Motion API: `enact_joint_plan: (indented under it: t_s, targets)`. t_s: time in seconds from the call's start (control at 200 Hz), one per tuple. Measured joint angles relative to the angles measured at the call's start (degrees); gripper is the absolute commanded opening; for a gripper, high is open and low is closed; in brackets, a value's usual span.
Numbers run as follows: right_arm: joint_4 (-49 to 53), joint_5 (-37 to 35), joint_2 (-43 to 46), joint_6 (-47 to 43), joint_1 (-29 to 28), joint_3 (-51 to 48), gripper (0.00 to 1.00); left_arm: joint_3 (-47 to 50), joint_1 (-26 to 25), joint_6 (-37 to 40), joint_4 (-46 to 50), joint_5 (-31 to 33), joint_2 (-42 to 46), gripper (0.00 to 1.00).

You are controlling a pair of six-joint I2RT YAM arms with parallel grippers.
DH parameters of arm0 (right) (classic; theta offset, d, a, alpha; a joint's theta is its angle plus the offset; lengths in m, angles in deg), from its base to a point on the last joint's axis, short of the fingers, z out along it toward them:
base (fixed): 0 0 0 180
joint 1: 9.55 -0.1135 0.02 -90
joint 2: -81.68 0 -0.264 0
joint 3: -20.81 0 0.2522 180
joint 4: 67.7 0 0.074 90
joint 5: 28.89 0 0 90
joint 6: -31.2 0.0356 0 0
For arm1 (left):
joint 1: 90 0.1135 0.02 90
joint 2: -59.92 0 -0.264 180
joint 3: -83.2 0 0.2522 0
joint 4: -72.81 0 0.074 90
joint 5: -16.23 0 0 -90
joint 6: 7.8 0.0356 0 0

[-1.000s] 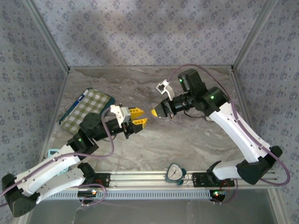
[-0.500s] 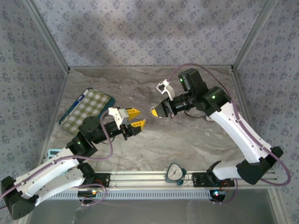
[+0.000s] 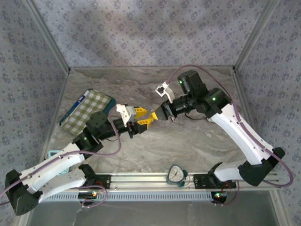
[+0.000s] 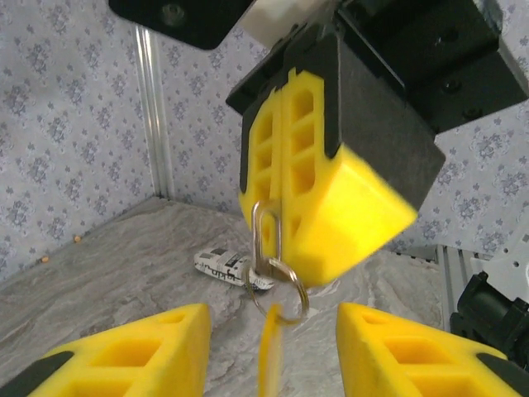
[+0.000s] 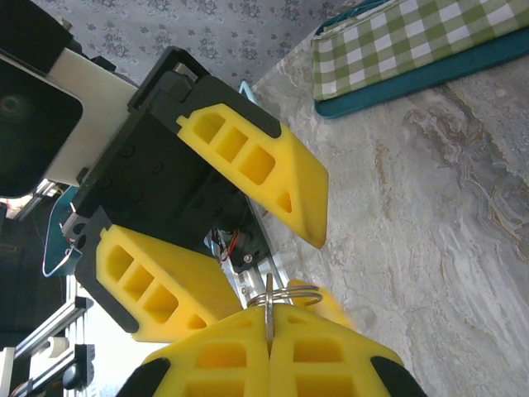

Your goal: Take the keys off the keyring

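Two grippers sit nose to nose above the middle of the marble table (image 3: 188, 141), so mind the gap between them. Your right gripper (image 3: 156, 114) is clamped tight, its yellow halves pressed flat together, and pinched in that seam is the keyring (image 5: 289, 291). In the right wrist view the wire loop pokes out just past the tips, with a thin metal strip running back into the seam. From the left wrist view the ring hangs just below the right gripper's tip, and the key (image 4: 269, 357) dangles from it. Its yellow-orange head is turned edge-on to the camera and blurred at this range, and you cannot make out its stem or how it threads onto the ring. Your left gripper (image 3: 146, 117) faces it from the opposite side, jaws parted to a middling width and holding nothing. The key hangs right between its two fingers (image 4: 124, 360), with a clear gap on either side, touching neither. From above, the two sets of tips are almost touching, with the left one a shade nearer the bases than the right. Down on the table beyond the ring lies a small white tag (image 4: 221, 263) with dark print. Off to the left, the green-checked cloth (image 3: 89, 110) rests on a teal tray (image 5: 397, 87), well apart from both grippers.
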Motion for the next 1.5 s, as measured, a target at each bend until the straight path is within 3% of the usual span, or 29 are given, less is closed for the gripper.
enact_joint_plan:
  t_s: [0.19,0.27,0.385,0.89,1.019,1.144,1.499]
  targets:
    - [0.0,-0.35,0.0,-0.22,-0.33,0.0,0.0,-1.22,0.0,-0.13,-0.22,-0.85,-1.29,0.33]
    - [-0.07,-0.66,0.0,-0.26,-0.31,0.0,0.0,-1.49,0.0,0.22,-0.22,-1.4,-1.57,0.16]
    - [0.31,-1.07,0.24,-0.46,-0.24,0.0,0.0,-1.49,0.17,0.02,0.33,-1.11,-1.64,0.0]
    - [-3.06,1.73,0.85,1.36,1.27,-3.78,0.0,-1.53,0.07,0.42,0.66,-1.14,-0.13,0.0]
    - [-3.23,1.99,0.85,1.36,1.27,-3.65,0.0,-1.51,0.04,0.52,0.83,-1.16,0.57,0.33]
    - [-2.71,1.6,0.74,1.31,1.38,-2.62,0.0,-0.28,0.02,-0.24,0.37,-0.66,2.54,0.4]
    - [-0.9,1.57,0.74,0.87,1.36,-0.85,0.0,3.98,0.0,-0.39,0.48,2.36,6.75,0.49]
